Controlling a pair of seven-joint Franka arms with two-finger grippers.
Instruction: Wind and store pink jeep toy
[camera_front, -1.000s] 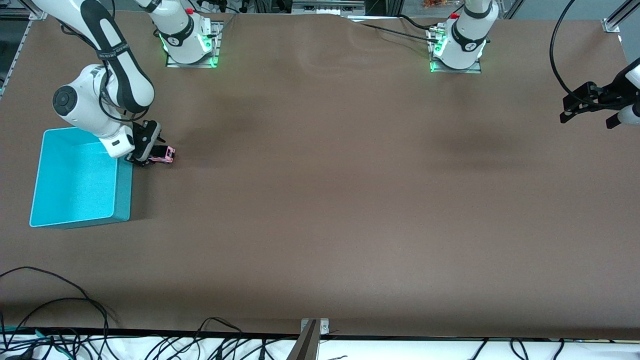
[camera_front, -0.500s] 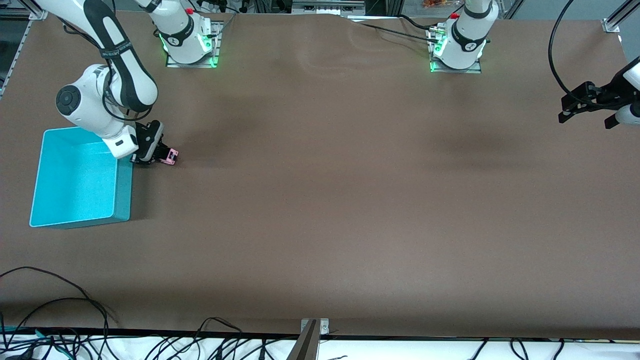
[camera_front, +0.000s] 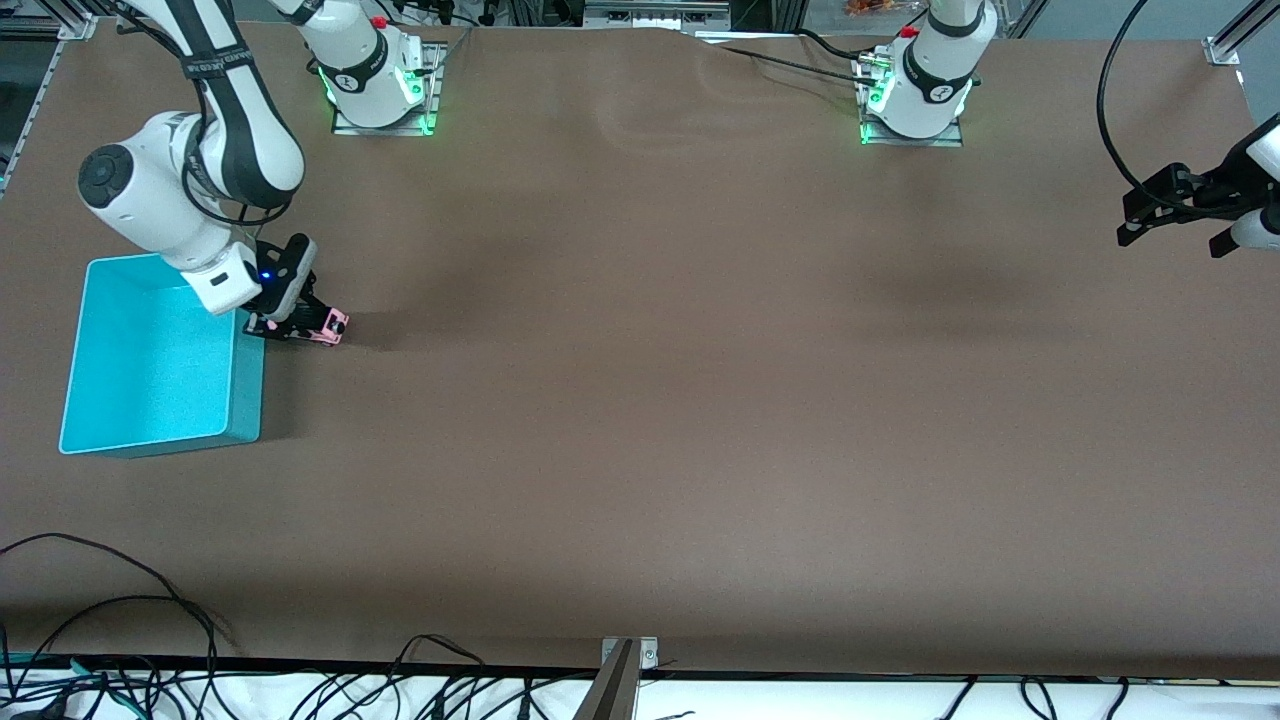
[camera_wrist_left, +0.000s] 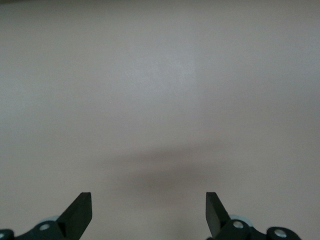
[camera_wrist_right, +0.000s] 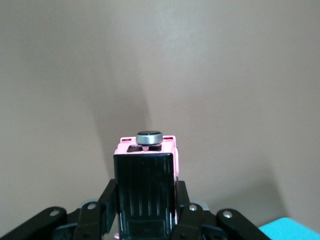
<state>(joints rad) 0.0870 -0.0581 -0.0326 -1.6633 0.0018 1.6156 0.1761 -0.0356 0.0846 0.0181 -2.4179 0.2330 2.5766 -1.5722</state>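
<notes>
The pink jeep toy (camera_front: 327, 328) (camera_wrist_right: 145, 187), light pink with a black ribbed roof and a round spare wheel at its end, sits clamped in my right gripper (camera_front: 300, 326) (camera_wrist_right: 146, 212). That gripper is shut on the jeep's sides, just beside the turquoise bin (camera_front: 160, 440) at the right arm's end of the table. The jeep is lifted clear of the table. My left gripper (camera_front: 1180, 215) (camera_wrist_left: 148, 210) waits open and empty over the table's edge at the left arm's end.
The bin's inside holds nothing that I can see. Its corner (camera_wrist_right: 290, 229) shows in the right wrist view. Cables (camera_front: 120, 680) run along the table edge nearest the front camera. A metal bracket (camera_front: 628, 660) stands at that edge's middle.
The right gripper has shut on the jeep. The arm's wrist has swung up, and the jeep has shifted slightly nearer the front camera. The left arm has stayed still.
</notes>
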